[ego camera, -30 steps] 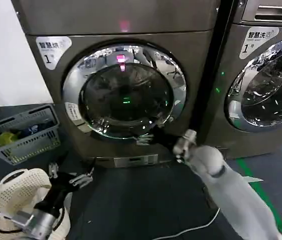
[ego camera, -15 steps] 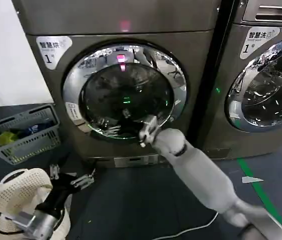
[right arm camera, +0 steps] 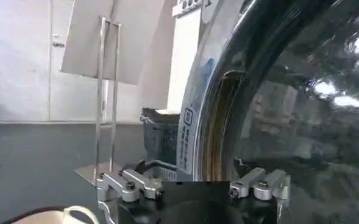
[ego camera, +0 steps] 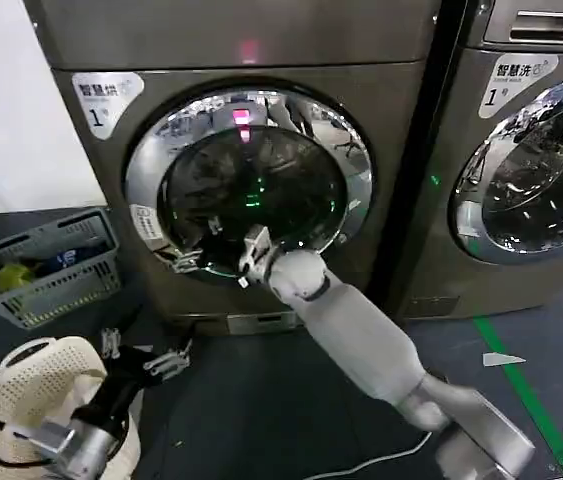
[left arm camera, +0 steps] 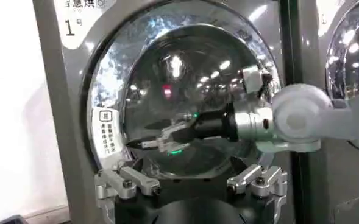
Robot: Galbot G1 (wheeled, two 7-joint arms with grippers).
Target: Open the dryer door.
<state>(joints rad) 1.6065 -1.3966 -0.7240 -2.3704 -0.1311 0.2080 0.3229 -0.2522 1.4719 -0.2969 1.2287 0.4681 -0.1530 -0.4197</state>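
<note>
The door sits shut in the front of the left machine, its chrome ring around dark glass. The right arm reaches up from the lower right, forearm slanted toward the machine, wrist bent so the right gripper lies across the lower left of the glass, pointing at the ring. In the left wrist view the right gripper has its fingers spread a little with nothing between them; whether the tips touch the glass is hard to tell. The left gripper hangs low by the floor before the machine, fingers apart and empty, above a white basket. A grey basket stands at the left.
</note>
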